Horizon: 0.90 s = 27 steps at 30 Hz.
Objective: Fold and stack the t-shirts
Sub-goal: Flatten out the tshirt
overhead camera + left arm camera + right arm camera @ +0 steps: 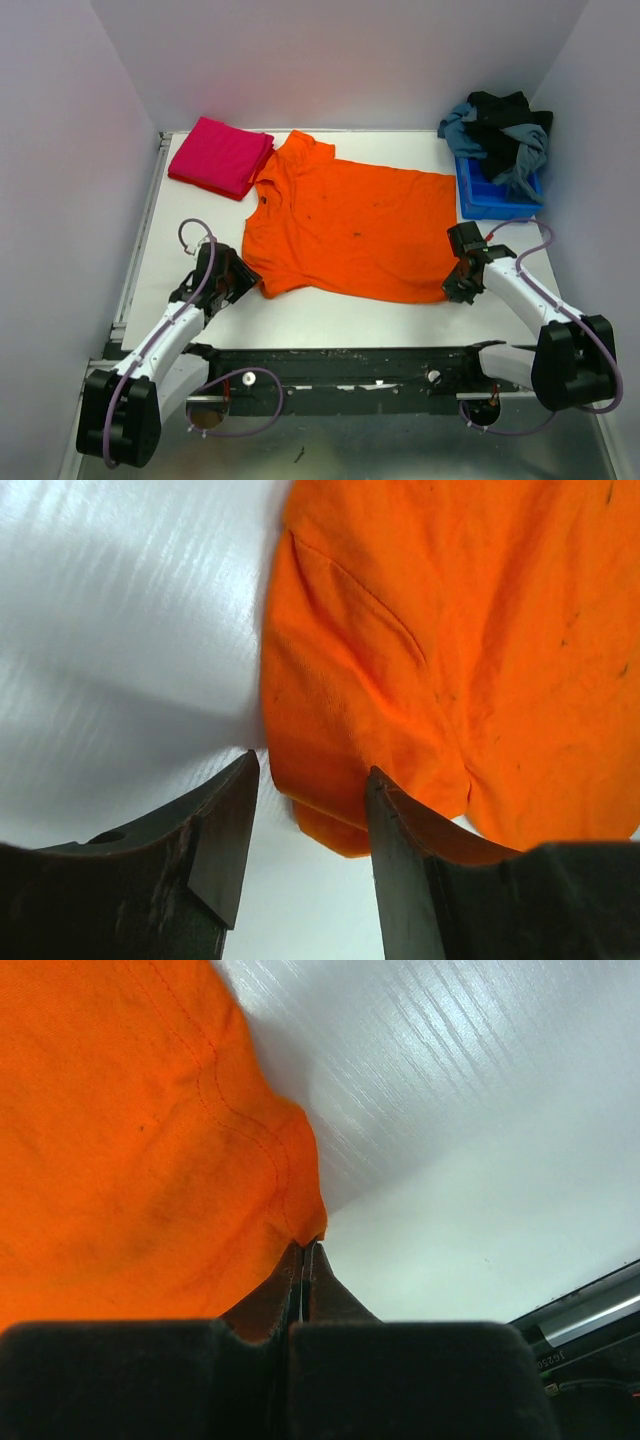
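Orange cotton t-shirt (350, 230) flat on white table (330, 320) at centre, folded magenta cotton t-shirt (220, 155) upper left beside its collar, blue plastic bin (480, 205) holding dark clothes (500, 135) upper right

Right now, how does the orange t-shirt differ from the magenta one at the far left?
The orange t-shirt lies spread open and unfolded; the magenta t-shirt is folded into a compact rectangle. The orange one fills the middle of the white table; the magenta one sits at its far left corner. The right gripper pinches the orange shirt's hem corner; nothing grips the magenta one. Both lie flat on the table.
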Each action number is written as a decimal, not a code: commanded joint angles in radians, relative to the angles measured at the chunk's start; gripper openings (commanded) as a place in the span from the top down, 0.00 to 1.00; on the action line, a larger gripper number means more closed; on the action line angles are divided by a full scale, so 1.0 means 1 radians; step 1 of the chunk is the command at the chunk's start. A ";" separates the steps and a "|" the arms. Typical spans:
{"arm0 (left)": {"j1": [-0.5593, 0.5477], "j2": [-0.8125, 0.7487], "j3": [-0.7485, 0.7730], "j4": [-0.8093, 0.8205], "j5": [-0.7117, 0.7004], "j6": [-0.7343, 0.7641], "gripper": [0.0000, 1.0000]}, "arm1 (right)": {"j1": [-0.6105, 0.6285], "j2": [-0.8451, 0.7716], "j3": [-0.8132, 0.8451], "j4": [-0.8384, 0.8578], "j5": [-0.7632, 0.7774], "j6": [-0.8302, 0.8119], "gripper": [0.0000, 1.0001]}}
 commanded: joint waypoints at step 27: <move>-0.024 0.224 0.252 0.057 0.034 0.079 0.70 | -0.006 -0.098 -0.024 0.045 -0.053 -0.053 0.57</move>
